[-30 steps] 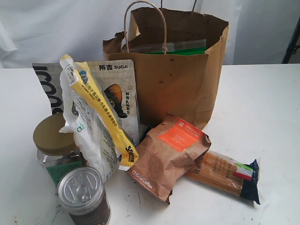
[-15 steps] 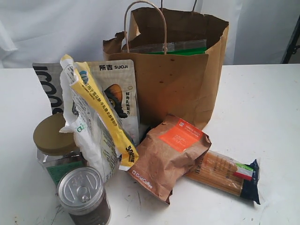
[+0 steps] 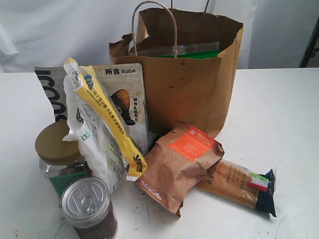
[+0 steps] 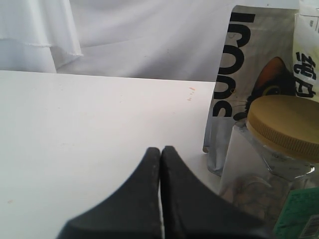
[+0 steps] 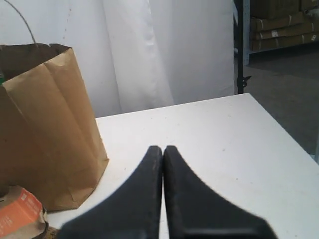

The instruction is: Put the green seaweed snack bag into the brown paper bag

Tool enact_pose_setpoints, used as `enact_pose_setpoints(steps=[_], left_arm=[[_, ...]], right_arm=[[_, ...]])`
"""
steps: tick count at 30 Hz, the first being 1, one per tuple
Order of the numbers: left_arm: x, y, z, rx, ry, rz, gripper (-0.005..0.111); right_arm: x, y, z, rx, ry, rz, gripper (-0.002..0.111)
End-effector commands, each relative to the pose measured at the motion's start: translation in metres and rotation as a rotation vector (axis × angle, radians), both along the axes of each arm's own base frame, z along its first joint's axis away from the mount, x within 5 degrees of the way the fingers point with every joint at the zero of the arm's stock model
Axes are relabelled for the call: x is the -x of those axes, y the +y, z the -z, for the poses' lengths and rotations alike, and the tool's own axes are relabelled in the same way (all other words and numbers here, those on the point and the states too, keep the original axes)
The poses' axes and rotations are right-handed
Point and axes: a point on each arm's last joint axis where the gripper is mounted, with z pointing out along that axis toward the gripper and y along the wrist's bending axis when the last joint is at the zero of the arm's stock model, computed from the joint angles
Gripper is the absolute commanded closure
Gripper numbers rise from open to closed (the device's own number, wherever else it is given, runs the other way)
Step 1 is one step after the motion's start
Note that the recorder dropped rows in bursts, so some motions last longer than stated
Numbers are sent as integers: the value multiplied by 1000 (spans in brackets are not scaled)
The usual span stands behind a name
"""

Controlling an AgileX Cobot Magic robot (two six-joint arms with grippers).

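The brown paper bag stands upright at the back middle of the white table, its cord handle arching above the rim. Inside it the green seaweed snack bag shows only its clear top strip and a green band over the front wall. The paper bag also fills one side of the right wrist view. My left gripper is shut and empty above bare table beside a jar. My right gripper is shut and empty over the table, apart from the paper bag. Neither gripper appears in the exterior view.
In front of the bag lie a small brown coffee pouch with an orange label and a pasta packet. To the left stand a yellow-and-white pouch, a grey SUOJI pouch, a tan-lidded jar and a tin can.
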Motion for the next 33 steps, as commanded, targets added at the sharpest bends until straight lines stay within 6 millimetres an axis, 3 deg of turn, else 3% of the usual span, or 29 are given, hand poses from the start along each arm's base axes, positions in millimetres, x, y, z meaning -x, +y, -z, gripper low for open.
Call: enact_pose_setpoints(steps=[1, 11, 14, 33], left_arm=[[0, 0, 1, 2, -9, 5, 106], [0, 0, 1, 2, -9, 5, 106], [0, 0, 1, 2, -9, 5, 106], [0, 0, 1, 2, -9, 5, 106]], right_arm=[[-4, 5, 20, 54, 22, -68, 108], [-1, 3, 68, 48, 96, -39, 108], [-1, 3, 75, 43, 127, -40, 108], [-1, 2, 74, 127, 116, -49, 108]])
